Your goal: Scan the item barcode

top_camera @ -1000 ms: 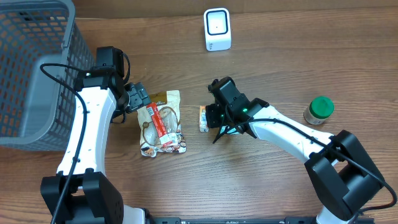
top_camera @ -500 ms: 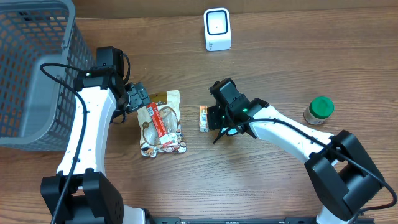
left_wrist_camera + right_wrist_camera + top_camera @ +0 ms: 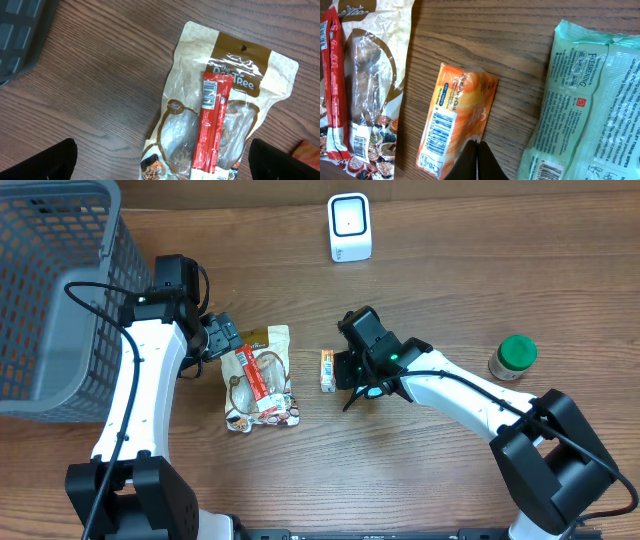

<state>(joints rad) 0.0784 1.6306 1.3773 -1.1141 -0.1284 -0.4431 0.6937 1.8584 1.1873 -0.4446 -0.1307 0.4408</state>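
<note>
Fingers of the right gripper are pressed tight together with nothing seen between them. Their tips sit at one edge of the orange packet; whether they touch it cannot be told. That packet lies flat mid-table, barcode up, with a green packet close beside it under the right arm. The left gripper hangs spread wide and empty over the left top corner of the bag, which lies left of the orange packet, apart from it. A red stick lies along the bag. The scanner stands at the table's far edge, well apart from the packet. A jar stands towards the right edge. A basket fills the far left corner.
</note>
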